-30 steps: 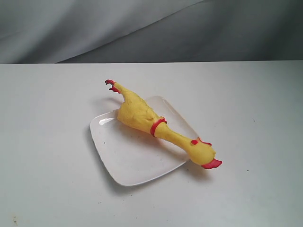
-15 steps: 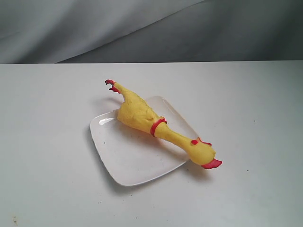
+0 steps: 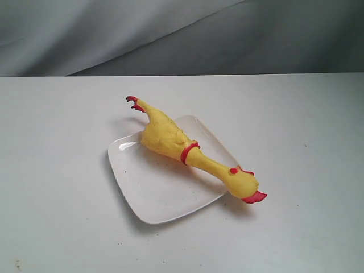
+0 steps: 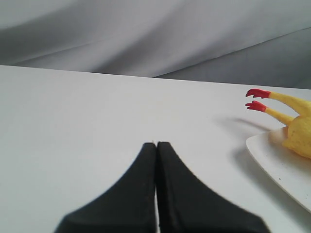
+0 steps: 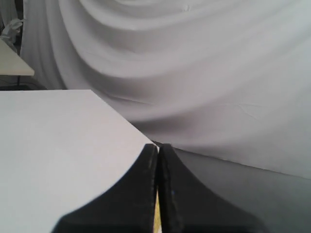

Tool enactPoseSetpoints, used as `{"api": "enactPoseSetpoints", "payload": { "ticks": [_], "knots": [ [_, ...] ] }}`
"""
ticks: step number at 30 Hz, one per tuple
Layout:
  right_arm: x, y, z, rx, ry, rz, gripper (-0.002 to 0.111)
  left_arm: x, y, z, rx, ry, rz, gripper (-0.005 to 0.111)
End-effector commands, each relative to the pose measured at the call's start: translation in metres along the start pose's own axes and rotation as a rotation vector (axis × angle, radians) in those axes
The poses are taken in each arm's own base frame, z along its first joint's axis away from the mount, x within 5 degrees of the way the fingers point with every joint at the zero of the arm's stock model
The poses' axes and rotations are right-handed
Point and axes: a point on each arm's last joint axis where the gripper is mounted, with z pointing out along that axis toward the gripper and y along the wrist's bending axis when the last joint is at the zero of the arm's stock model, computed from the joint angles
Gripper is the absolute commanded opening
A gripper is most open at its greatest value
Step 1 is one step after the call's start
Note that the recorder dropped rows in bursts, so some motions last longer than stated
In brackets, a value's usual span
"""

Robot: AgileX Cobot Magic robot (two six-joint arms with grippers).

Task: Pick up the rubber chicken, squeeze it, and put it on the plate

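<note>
1. Yellow rubber chicken [image 3: 170, 139] lies diagonally across the white square plate [image 3: 153, 196] with its body resting on it. Its red feet [image 3: 134, 103] reach past the far corner, and its head [image 3: 245, 185] reaches past the right-hand rim, over the table [image 3: 57, 182].
2. Compare the exterior view with the preceding second and you will find nothing displaced: chicken and plate keep the same pose. Read this as a settled scene. The placing step looks complete and the task appears to be at or near its end.
3. Your left gripper [image 4: 156, 144] has its jaws pressed together with nothing between them. It sits well above the table, apart from the plate, whose rim shows in the left wrist view along with the chicken's feet.
4. Your right gripper [image 5: 158, 145] likewise has its jaws together and empty. It sits by a table edge, facing the grey backdrop cloth [image 5: 194, 73]. A bit of the yellow chicken shows in its view.
5. Container: the plate holds the chicken's body and a few dark specks [image 3: 165, 203], nothing more.
6. You cannot confirm from these pictures whether the squeeze was made.
</note>
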Motion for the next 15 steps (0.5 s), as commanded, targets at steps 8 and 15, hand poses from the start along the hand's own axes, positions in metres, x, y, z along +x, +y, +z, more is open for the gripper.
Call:
{"api": "enactPoseSetpoints", "payload": {
  "ticks": [8, 15],
  "knots": [
    [0.025, -0.017, -0.027, 0.388, 0.015, 0.109, 0.000, 0.001, 0.000, 0.000, -0.001, -0.005, -0.002, 0.000],
    [0.071, -0.009, -0.042, 0.597, 0.044, 0.168, 0.000, 0.001, 0.000, 0.000, -0.001, -0.005, -0.002, 0.000]
  ]
}}
